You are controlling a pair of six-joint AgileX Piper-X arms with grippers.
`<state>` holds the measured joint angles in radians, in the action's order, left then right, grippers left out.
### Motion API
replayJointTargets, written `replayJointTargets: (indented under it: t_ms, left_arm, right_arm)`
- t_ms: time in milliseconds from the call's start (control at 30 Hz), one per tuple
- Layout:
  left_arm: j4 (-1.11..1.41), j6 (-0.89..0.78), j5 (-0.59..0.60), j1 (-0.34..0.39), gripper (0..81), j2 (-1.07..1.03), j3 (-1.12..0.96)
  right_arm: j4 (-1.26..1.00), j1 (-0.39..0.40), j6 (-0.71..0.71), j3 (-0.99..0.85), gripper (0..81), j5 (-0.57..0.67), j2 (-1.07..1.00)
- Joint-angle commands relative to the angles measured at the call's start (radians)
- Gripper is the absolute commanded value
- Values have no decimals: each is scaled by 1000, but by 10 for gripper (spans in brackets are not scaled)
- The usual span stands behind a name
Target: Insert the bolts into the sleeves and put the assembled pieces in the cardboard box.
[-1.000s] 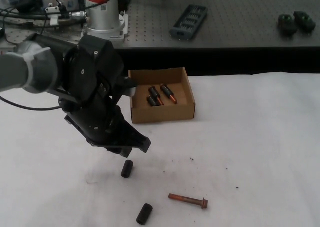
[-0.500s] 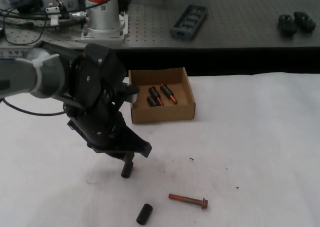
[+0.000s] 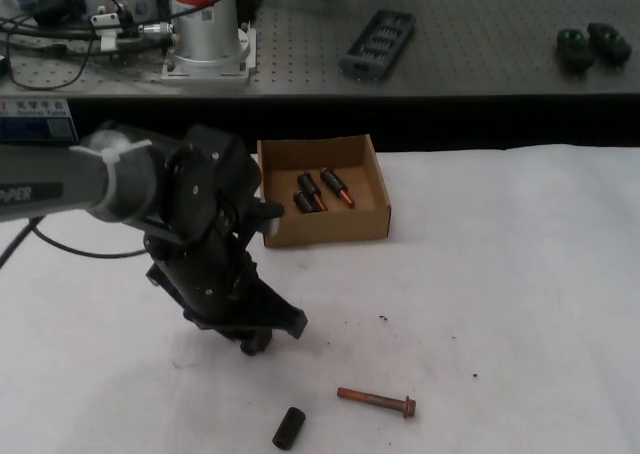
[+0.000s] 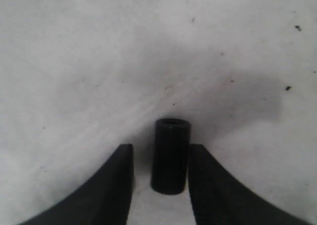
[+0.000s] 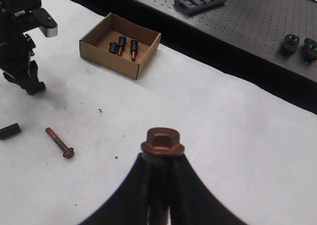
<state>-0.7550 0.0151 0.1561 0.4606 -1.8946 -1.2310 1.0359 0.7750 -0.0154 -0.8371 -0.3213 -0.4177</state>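
My left gripper (image 4: pixel 161 151) is open and down at the white cloth, its two fingers on either side of a black sleeve (image 4: pixel 171 155) that lies between them with a little gap. In the high view the same gripper (image 3: pixel 256 342) hides most of that sleeve. A second black sleeve (image 3: pixel 289 427) and a loose copper bolt (image 3: pixel 377 402) lie nearer the front. My right gripper (image 5: pixel 161 159) is shut on another copper bolt (image 5: pixel 162 141), head outward. The cardboard box (image 3: pixel 325 229) holds several assembled pieces (image 3: pixel 322 189).
A dark perforated bench behind the cloth carries a black tray (image 3: pixel 378 42), two dark knobs (image 3: pixel 593 46) and an arm's base (image 3: pixel 205 34). Cables (image 3: pixel 60 224) trail at the left. White cloth stretches bare to the right of the box.
The left arm has come down and slightly toward the front, lowering its gripper onto the sleeve until its fingers straddle it. The other sleeve, loose bolt and box stayed put.
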Motion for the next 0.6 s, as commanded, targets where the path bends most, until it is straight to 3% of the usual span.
replayJointTargets:
  t_ms: [0, 567]
  left_arm:
    - [46, -23, 41, 1, 277, -52, 29]
    - [77, -41, 57, 4, 263, -90, 46]
  right_arm:
    - [-2, -7, 0, -3, 55, 1, 7]
    - [-2, -7, 0, -3, 55, 1, 7]
